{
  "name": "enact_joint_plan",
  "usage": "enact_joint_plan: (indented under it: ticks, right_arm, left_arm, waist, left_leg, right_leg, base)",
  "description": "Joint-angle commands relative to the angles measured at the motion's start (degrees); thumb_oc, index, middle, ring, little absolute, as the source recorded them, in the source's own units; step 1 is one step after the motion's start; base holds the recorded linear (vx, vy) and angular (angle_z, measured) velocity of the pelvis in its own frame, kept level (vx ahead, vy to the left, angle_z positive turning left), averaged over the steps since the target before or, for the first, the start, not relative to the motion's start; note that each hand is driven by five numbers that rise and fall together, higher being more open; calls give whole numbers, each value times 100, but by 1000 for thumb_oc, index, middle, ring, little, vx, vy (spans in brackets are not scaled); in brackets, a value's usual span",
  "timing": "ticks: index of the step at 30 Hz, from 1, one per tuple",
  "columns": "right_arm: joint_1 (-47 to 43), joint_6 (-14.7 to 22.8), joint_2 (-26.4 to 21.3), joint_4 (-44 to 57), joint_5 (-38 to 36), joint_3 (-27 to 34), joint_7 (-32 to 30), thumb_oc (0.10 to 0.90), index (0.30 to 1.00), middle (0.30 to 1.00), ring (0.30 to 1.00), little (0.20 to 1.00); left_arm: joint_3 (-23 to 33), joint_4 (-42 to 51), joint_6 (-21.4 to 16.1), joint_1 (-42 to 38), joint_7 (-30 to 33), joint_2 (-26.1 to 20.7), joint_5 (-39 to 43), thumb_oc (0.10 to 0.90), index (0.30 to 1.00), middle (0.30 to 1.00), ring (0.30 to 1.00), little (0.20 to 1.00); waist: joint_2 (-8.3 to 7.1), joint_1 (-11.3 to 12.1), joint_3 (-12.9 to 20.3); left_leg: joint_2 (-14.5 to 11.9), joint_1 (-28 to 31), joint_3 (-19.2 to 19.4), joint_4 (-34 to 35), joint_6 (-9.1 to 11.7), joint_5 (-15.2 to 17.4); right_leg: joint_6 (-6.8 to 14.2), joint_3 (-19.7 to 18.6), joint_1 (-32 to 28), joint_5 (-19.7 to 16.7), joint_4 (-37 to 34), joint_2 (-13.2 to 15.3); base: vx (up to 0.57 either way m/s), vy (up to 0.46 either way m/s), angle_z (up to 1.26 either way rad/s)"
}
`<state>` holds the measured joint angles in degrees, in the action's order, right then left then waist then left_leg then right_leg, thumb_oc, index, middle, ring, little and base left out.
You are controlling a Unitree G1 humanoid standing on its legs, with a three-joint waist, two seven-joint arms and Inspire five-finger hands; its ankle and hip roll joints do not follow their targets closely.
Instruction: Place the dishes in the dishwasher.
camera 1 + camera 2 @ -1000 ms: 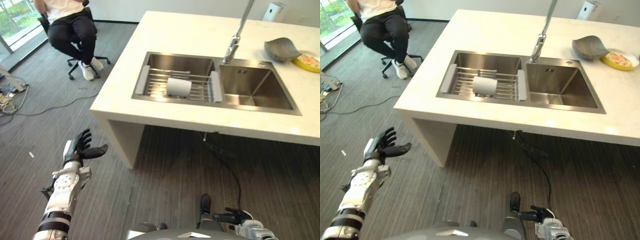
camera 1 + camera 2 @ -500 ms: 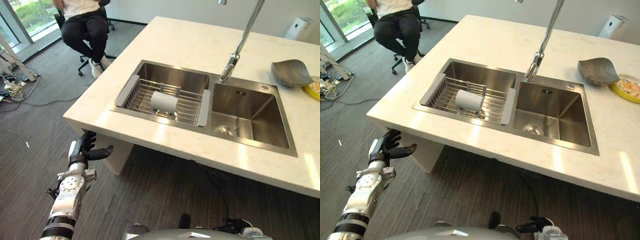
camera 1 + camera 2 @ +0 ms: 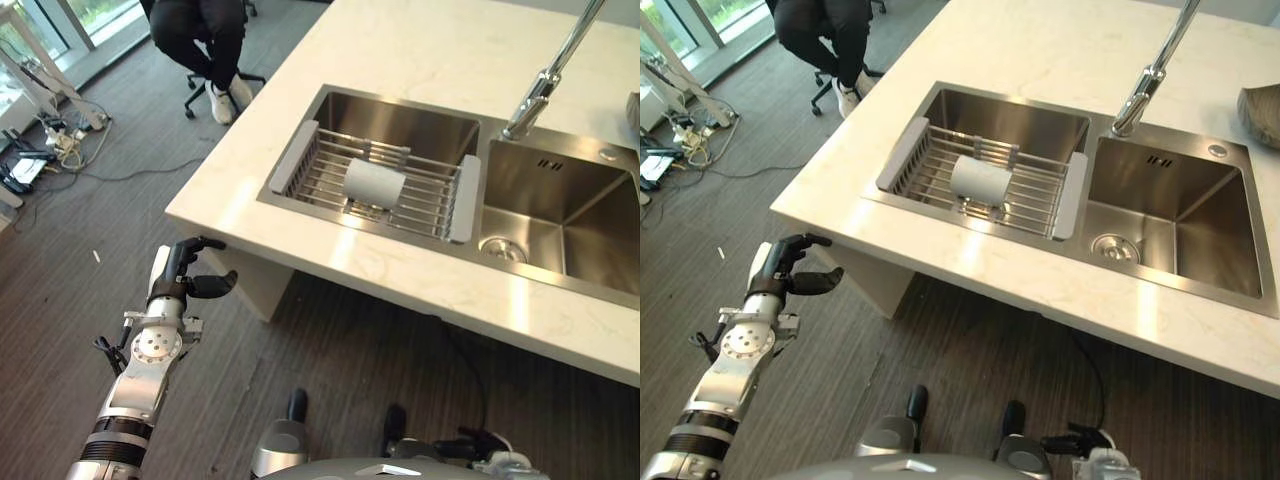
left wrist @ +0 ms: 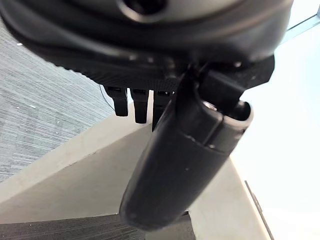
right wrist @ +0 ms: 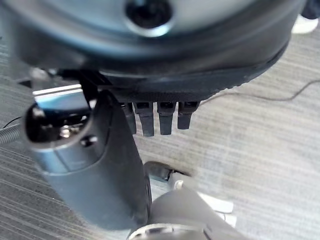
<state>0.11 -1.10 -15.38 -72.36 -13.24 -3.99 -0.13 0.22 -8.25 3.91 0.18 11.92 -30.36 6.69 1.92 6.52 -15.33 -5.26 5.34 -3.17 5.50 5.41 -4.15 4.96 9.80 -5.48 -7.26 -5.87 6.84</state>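
A white cup point(image 3: 374, 182) lies on its side on a wire rack point(image 3: 320, 165) in the left basin of a steel sink point(image 3: 400, 115). A grey bowl point(image 3: 1265, 100) sits on the counter at the far right edge. My left hand point(image 3: 182, 280) hangs open and holds nothing, at about the counter's height, just by the counter's near left corner; its fingers point(image 4: 135, 102) are relaxed. My right hand point(image 3: 1080, 440) is low beside me, over the floor, also open and holding nothing, with its fingers point(image 5: 160, 117) in a row.
The pale stone counter point(image 3: 420, 50) juts toward me. A tall faucet point(image 3: 540, 90) stands between the basins, and the right basin point(image 3: 570, 215) holds a drain. A seated person point(image 3: 205, 30) on a wheeled chair is at the far left, with cables point(image 3: 50, 150) on the floor.
The whole picture has shifted, so the camera has moved; the sink now lies more to the right. My left hand stays by the counter corner, its fingers as open as before.
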Motion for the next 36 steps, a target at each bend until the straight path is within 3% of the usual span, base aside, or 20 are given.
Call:
enact_joint_plan:
  ticks: [1, 8, 13, 16, 19, 23, 29, 34, 36]
  right_arm:
    - [61, -59, -250, -263, -48, -256, -24, 800, 900, 900, 900, 900]
    - [169, -168, -249, -501, 100, -147, 37, 800, 900, 900, 900, 900]
    - [197, -242, -298, -459, 70, -157, 101, 800, 900, 900, 900, 900]
    - [217, -334, -342, -447, 168, -35, 179, 800, 900, 900, 900, 900]
    - [267, -337, -350, -452, 178, 31, 211, 800, 900, 900, 900, 900]
    - [342, -292, -258, -426, 176, 43, 187, 800, 900, 900, 900, 900]
    - [332, -162, -196, -393, 122, -131, 69, 800, 900, 900, 900, 900]
    - [268, -58, -202, -301, 78, -308, 54, 800, 900, 900, 900, 900]
    - [236, -22, -213, -220, 49, -411, 57, 800, 900, 900, 900, 900]
  left_arm:
    - [245, 927, -1076, -1140, 161, -107, 104, 800, 900, 900, 900, 900]
    - [685, 647, -911, -386, -107, -204, 196, 800, 900, 900, 900, 900]
    - [600, -588, -704, 99, -460, 179, 1102, 800, 900, 900, 900, 900]
    - [823, -1340, -400, 635, -633, -55, 717, 800, 900, 900, 900, 900]
    - [1084, -1414, -314, 760, -535, -249, 295, 800, 900, 900, 900, 900]
    - [1630, -897, -390, 813, 52, -378, -463, 800, 900, 900, 900, 900]
    - [1725, 75, -646, 492, 678, -434, -1079, 800, 900, 900, 900, 900]
    - [1143, 830, -874, -189, 629, -557, -1330, 800, 900, 900, 900, 900]
    - [570, 1247, -966, -848, 509, -745, -1587, 800, 900, 900, 900, 900]
  waist:
    - [187, -221, 808]
    - [65, -53, 895]
    - [40, -18, 894]
    - [75, -6, 913]
    - [77, 15, 906]
    - [40, 95, 890]
    - [-38, 141, 866]
    - [-80, 29, 873]
    - [-74, -142, 910]
  left_leg:
    - [-160, -122, -47, -50, 123, 175]
    - [-97, 0, -76, -50, 85, 275]
    - [-59, 30, -114, -50, 46, 275]
    - [-37, 53, -142, -50, 24, 284]
    - [-29, 32, -182, -50, 27, 273]
    - [-28, -11, -245, -50, 39, 265]
    - [-44, -57, -235, -50, 55, 278]
    - [-58, -32, -119, -50, 54, 320]
    - [-65, 26, 2, -50, 49, 374]
  right_leg:
    - [328, 149, -81, 835, 349, -125]
    - [398, 156, -290, 747, 102, -92]
    - [376, 107, -343, 768, 103, -92]
    - [369, 112, -384, 792, 107, -83]
    - [362, 126, -375, 805, 116, -85]
    - [357, 224, -355, 810, 113, -96]
    - [399, 247, -285, 766, 87, -84]
    - [437, 170, -252, 733, 87, -62]
    - [468, 92, -235, 721, 87, -50]
  base:
    - [34, 94, -16]
    - [24, 28, -4]
    - [10, 10, 0]
    - [43, 35, -6]
    - [12, 17, 2]
    - [4, -14, 19]
    - [-11, -27, 11]
    - [4, -1, -2]
    - [28, 12, -22]
